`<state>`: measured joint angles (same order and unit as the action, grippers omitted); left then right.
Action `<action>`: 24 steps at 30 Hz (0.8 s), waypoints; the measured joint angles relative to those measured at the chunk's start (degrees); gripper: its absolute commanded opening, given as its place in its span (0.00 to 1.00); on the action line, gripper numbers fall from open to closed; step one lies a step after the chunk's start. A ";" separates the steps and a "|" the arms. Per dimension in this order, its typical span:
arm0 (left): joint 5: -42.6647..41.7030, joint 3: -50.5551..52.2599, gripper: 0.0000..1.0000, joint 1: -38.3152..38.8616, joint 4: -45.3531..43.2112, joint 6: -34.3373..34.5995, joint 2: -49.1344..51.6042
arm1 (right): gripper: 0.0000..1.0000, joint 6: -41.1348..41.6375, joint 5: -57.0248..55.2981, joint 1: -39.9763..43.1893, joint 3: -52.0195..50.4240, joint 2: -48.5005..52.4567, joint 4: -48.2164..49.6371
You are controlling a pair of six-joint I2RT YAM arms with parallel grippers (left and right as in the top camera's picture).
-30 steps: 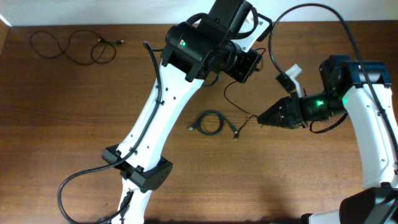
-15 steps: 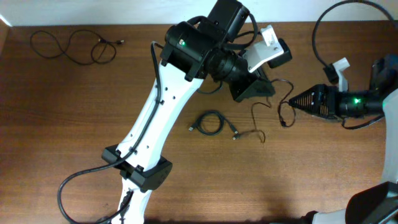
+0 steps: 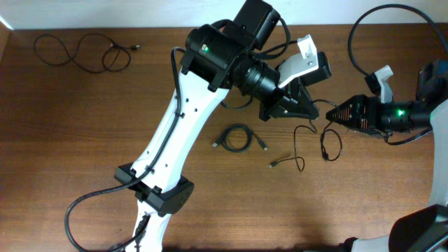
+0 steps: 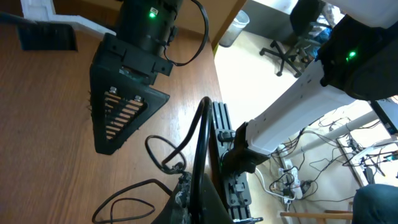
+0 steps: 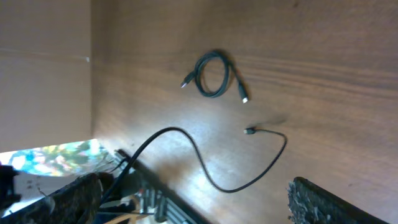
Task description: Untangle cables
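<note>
One thin black cable (image 3: 324, 145) hangs loose over the wood, curling from my left gripper (image 3: 311, 112) down to its plug (image 3: 274, 164). My left gripper (image 4: 190, 198) is shut on that cable's end, which loops just ahead of the jaws (image 4: 163, 154). My right gripper (image 3: 332, 113) faces the left one from the right, wide open; its fingers (image 5: 326, 200) stand far apart over the cable (image 5: 214, 178) and hold nothing. A second cable, a small coil (image 3: 236, 137), sits left of the plug, also in the right wrist view (image 5: 212, 74). A third cable (image 3: 78, 51) lies at the far left.
The left arm's white link (image 3: 178, 133) crosses the table middle, its base (image 3: 157, 196) near the front edge. The table's right edge (image 4: 214, 68) drops to a floor with an office chair (image 4: 292, 43). A thick robot cable (image 3: 364, 28) arches above the right arm.
My right gripper pulled back to the right, opened and let go of the cable. The cable stretched out rightwards and hung down from the left gripper. The left gripper swung right, still shut.
</note>
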<state>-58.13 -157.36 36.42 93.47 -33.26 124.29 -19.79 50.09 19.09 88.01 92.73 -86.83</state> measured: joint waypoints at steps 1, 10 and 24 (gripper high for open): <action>0.00 0.00 0.00 0.00 0.00 0.00 0.00 | 0.96 0.11 0.35 0.00 0.00 0.00 -0.35; 0.76 0.00 0.00 0.00 -0.02 -0.17 0.00 | 0.88 0.37 1.44 -2.80 0.00 0.00 -5.07; 7.69 0.00 0.00 0.00 -2.69 -0.17 0.00 | 0.77 -1.29 2.47 -4.15 0.00 0.00 -10.25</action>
<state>-50.43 -157.36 36.42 90.78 -33.43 124.29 -21.08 52.56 14.94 88.01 92.73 -97.08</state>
